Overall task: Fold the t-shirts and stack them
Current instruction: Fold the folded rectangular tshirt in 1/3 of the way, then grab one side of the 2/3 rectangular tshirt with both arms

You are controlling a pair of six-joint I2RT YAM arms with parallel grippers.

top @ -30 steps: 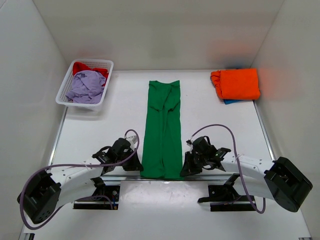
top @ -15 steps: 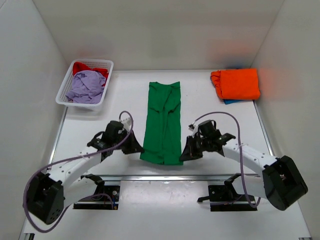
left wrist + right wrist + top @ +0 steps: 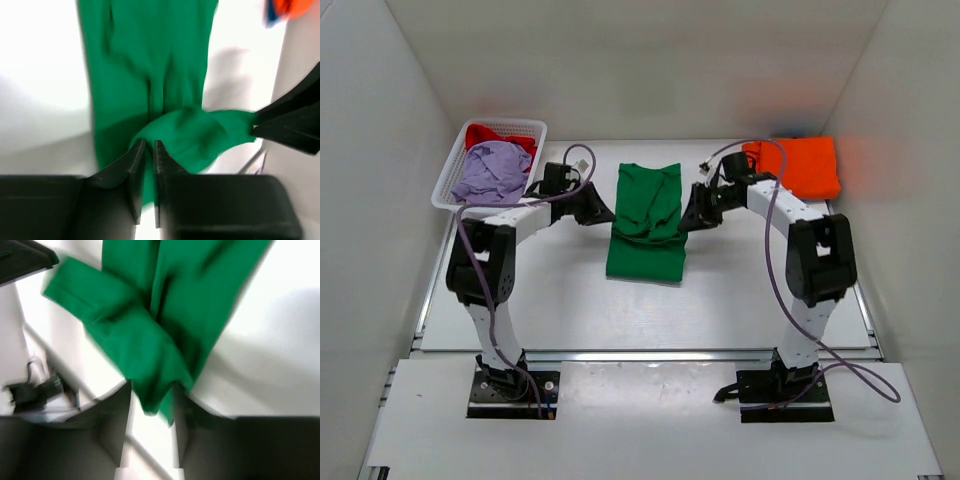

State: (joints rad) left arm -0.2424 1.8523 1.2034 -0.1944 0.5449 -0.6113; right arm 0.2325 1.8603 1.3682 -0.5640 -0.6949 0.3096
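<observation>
The green t-shirt [image 3: 647,255] lies at the table's middle, its near end doubled over toward the far end. My left gripper [image 3: 607,214] is at its left edge and my right gripper [image 3: 686,223] at its right edge. In the left wrist view, my left gripper [image 3: 150,142] has its jaws slightly parted, and a fold of green cloth [image 3: 150,60] runs into the narrow gap. In the right wrist view, my right gripper [image 3: 151,385] is open, and a corner of the green cloth [image 3: 190,300] hangs between its fingers. A folded orange t-shirt [image 3: 795,167] lies on a blue one [image 3: 780,203] at the far right.
A white mesh basket [image 3: 505,122] at the far left holds a lavender t-shirt [image 3: 492,172] and a red one [image 3: 485,134]. White walls close in the table on the left, right and far sides.
Both arms swept from the near edge to the far half, carrying the green shirt's near end over itself. Both sets of jaws have parted from shut.
</observation>
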